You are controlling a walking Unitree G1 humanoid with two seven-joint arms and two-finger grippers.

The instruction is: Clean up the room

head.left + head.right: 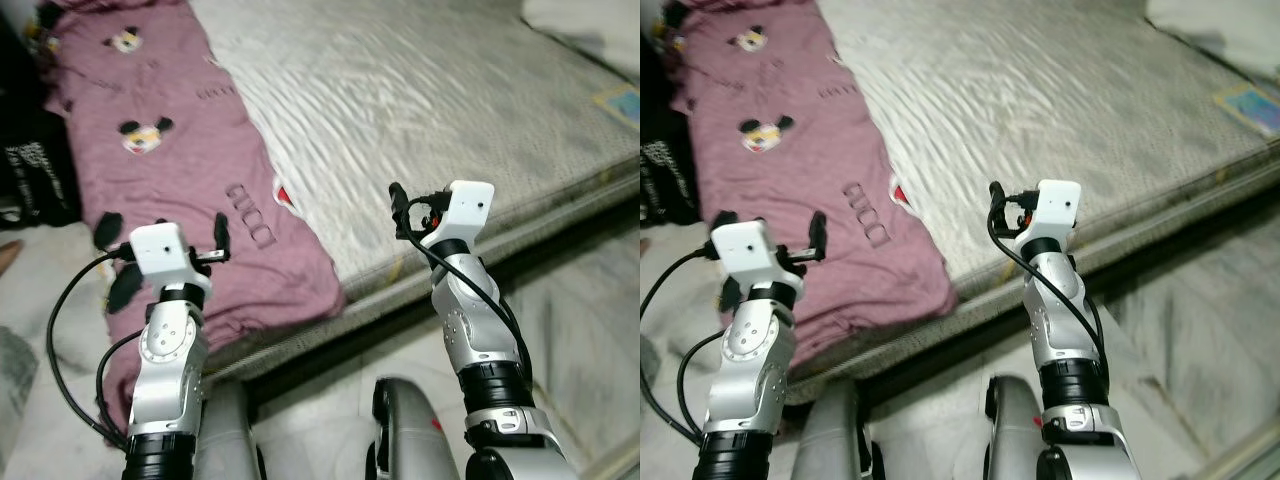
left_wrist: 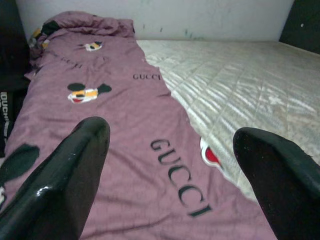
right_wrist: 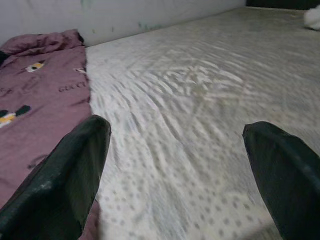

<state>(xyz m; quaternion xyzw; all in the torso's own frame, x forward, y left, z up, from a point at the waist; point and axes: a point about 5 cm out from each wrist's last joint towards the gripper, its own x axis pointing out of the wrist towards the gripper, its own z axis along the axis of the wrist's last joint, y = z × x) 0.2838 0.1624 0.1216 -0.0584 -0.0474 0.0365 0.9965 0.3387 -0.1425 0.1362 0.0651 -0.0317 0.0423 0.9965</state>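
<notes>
A mauve blanket (image 1: pixel 180 170) printed with cartoon mice and black lettering lies lengthwise along the left side of a pale quilted mattress (image 1: pixel 420 100). Its near end hangs over the mattress's front edge. My left gripper (image 2: pixel 172 132) hovers open over the near part of the blanket, with nothing between its fingers (image 2: pixel 70 170). My right gripper (image 3: pixel 177 125) is open and empty above the bare mattress near its front edge, to the right of the blanket. Both silver arms rise from the bottom of the eye views, left arm (image 1: pixel 170 350) and right arm (image 1: pixel 475 320).
A black bag with white lettering (image 1: pixel 35 170) stands left of the bed. Something white (image 1: pixel 580 20) lies at the mattress's far right, with a small coloured item (image 1: pixel 622 100) near the right edge. Pale floor (image 1: pixel 600 330) runs along the bed's front. A white wall (image 2: pixel 200 17) stands behind.
</notes>
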